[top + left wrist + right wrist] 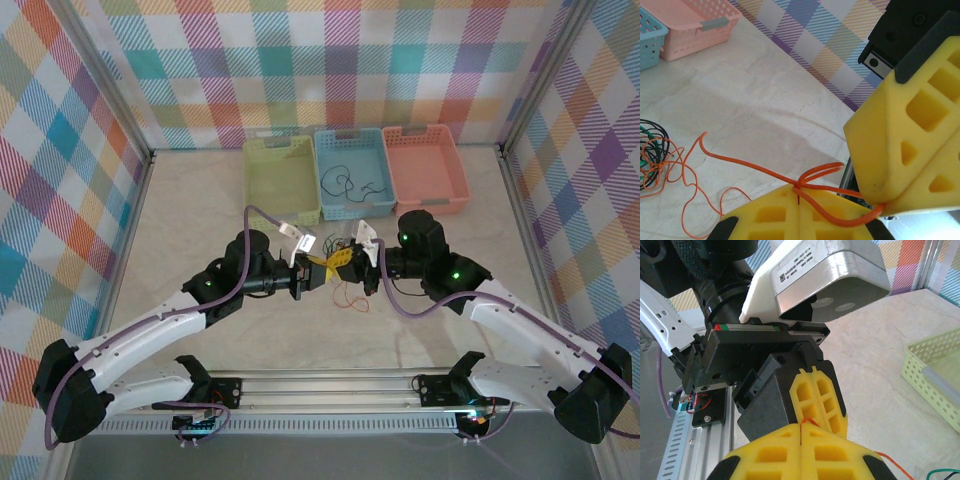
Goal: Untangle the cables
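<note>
**A:** State of the pincers?

**B:** The left pincer is fully closed. Its yellow cut-out fingers are clamped on a thin orange-red wire strand, which enters at the seam with a small loop standing just above it. The right pincer is also fully closed and pinches the same strand a little further along. The two sets of fingertips are almost touching.

**A:** Where is the rest of the wire?

**B:** The small multicoloured knot of thin cables (black, orange and a bit of green) lies on the pale marbled bench. In the left wrist view it is at the left edge. The held strand runs from the left pincer across the bench toward the knot. More orange loops lie slack on the surface beside it.

**A:** And from the top view?

**B:** Both pincers meet mid-bench. Dark wires lie just beyond them, and an orange loop lies on the near side.

**A:** What is around them?

**B:** Three perforated plastic baskets stand side by side at the far edge. There is a pale green basket, a light blue basket with a thin black wire lying inside, and a salmon-pink basket.
</note>
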### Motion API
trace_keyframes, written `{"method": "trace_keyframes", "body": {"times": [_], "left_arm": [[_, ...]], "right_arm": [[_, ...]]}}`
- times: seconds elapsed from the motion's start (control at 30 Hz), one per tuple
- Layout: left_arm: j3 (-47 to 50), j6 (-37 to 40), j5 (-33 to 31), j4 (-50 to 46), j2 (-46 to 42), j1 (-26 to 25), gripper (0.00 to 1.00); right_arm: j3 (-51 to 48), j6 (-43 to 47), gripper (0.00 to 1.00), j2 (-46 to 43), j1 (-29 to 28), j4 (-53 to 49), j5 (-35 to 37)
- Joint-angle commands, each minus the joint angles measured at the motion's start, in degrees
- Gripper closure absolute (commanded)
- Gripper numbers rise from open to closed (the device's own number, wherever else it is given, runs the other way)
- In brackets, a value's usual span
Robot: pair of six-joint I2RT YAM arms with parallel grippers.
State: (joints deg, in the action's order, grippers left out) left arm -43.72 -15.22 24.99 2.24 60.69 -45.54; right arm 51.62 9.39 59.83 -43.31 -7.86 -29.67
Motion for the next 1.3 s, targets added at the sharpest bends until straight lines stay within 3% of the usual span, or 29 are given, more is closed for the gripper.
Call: {"method": "trace_keyframes", "body": {"times": [0.0,0.37,0.7,1.0,1.27], "left_arm": [[0.1,0.3,1.6,3.9,0.6,-0.6,1.0],[0.1,2.5,3.1,5.7,0.8,-0.6,1.0],[2.8,2.6,4.3,9.7,-1.3,-0.6,1.0],[4.1,3.4,3.5,10.4,-2.4,-0.7,1.0],[4.9,3.5,3.5,11.0,-2.8,-0.7,1.0]], "right_arm": [[0.3,-3.2,1.0,0.8,-0.2,3.6,-0.7],[1.9,-10.6,1.0,3.4,-0.2,3.8,-3.6],[4.1,-11.1,0.99,4.0,-0.1,1.2,-5.0],[4.9,-10.5,0.74,1.2,-0.1,-1.3,-5.3],[5.4,-8.8,0.61,-2.2,0.0,-4.4,-3.5]]}}
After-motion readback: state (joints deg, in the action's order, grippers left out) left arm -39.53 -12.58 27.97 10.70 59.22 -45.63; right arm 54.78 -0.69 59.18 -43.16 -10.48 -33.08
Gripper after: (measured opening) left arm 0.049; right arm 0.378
